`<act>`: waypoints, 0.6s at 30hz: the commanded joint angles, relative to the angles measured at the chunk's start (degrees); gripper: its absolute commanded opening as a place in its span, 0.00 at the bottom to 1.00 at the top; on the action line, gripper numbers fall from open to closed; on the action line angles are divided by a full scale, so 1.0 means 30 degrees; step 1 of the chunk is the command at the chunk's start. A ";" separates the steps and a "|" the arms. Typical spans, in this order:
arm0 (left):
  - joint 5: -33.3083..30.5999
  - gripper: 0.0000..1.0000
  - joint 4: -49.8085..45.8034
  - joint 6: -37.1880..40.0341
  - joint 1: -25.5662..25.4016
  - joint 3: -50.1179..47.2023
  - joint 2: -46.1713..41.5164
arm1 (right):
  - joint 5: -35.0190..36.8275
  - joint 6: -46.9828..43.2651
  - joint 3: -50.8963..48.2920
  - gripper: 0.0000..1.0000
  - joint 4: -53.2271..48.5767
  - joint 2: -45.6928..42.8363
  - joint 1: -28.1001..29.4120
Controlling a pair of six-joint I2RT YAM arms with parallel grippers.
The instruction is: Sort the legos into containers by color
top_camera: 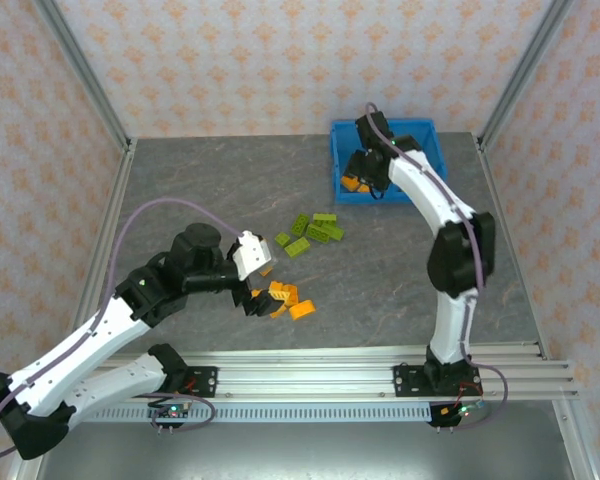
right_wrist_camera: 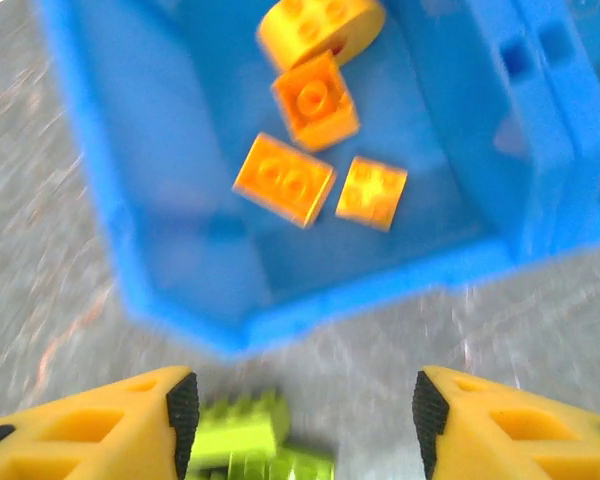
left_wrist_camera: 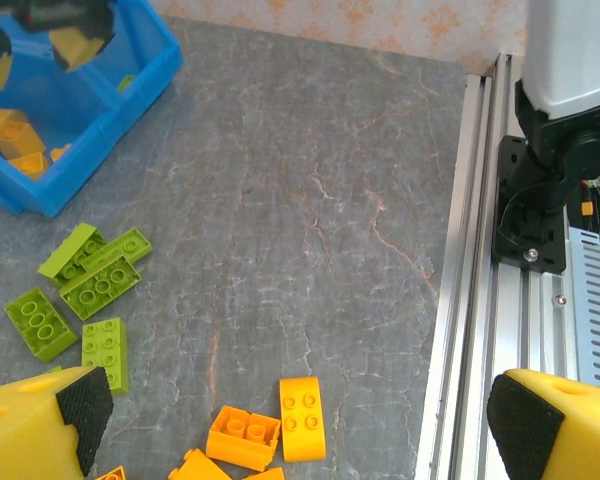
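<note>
Broadly, the grey table [top_camera: 200, 180] is carrying everything. The blue bin [top_camera: 420, 140] is sitting at the far right. Its left compartment [right_wrist_camera: 200, 120] is holding orange bricks [right_wrist_camera: 285, 180], and a sliver of green is showing beyond the divider [right_wrist_camera: 545, 130].

The right gripper [right_wrist_camera: 304, 410] is hovering at the bin's near wall, jaws standing wide, gripping nothing. Blurred green bricks [right_wrist_camera: 242, 430] are lying on the table just outside that wall.

The left gripper [left_wrist_camera: 305, 418] is hanging over the loose orange pile [top_camera: 280, 297] near the table's middle, jaws likewise gaping and empty. A green cluster [top_camera: 315, 230] is lying between that pile and the bin.

Handling, by judgement: the bricks are looking light, rigid and glossy, so probably slippery. Pinching low across two flat side walls is looking safer than closing on studs. The curved orange brick [left_wrist_camera: 301, 405] is likely wanting its straight long sides taken.
</note>
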 commanded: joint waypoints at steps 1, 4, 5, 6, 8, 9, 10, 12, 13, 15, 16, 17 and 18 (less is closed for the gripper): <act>-0.0054 1.00 0.1034 0.0211 -0.0164 0.0088 0.0279 | -0.0757 -0.1630 -0.3989 0.64 0.2809 -0.3284 0.1916; 0.0155 1.00 0.1207 0.0378 -0.0239 0.0195 0.0736 | -0.1148 -0.2966 -0.5908 0.65 0.2729 -0.4147 0.3602; 0.0236 1.00 0.1153 0.0451 -0.0274 0.0297 0.0947 | -0.1177 -0.3382 -0.5981 0.65 0.2263 -0.3969 0.4110; 0.0306 1.00 0.1148 0.0508 -0.0277 0.0388 0.1088 | -0.1258 -0.3583 -0.5803 0.65 0.1737 -0.3563 0.4558; 0.0391 1.00 0.1062 0.0561 -0.0316 0.0512 0.1394 | -0.1443 -0.2719 -0.4880 0.65 0.0671 -0.2309 0.5200; 0.0404 1.00 0.1017 0.0540 -0.0309 0.0585 0.1473 | -0.1243 -0.1465 -0.4432 0.65 0.0365 -0.1762 0.5397; 0.0414 1.00 0.0979 0.0540 -0.0365 0.0624 0.1532 | -0.0944 0.0397 -0.4057 0.65 0.0110 -0.0936 0.5507; 0.0200 1.00 0.0995 0.0459 -0.0469 0.0541 0.1428 | -0.0786 0.3209 -0.4076 0.67 0.0613 0.0119 0.5907; 0.0082 0.99 0.1013 0.0452 -0.0563 0.0392 0.1219 | -0.0361 0.3944 -0.4166 0.71 0.1045 0.0595 0.6254; -0.0245 1.00 0.1166 0.0452 -0.0767 -0.0128 0.0644 | 0.0912 0.4744 -0.3538 0.79 0.0850 0.1622 0.6924; -0.0366 1.00 0.1249 0.0423 -0.0832 -0.0442 0.0299 | 0.1017 0.4905 -0.3061 0.82 0.0673 0.2190 0.7098; -0.0420 1.00 0.1222 0.0422 -0.0864 -0.0713 -0.0010 | 0.1063 0.5096 -0.2743 0.83 0.0688 0.2600 0.7228; -0.0379 1.00 0.1113 0.0528 -0.0865 -0.0929 -0.0204 | 0.0986 0.5286 -0.2542 0.84 0.0735 0.2960 0.7275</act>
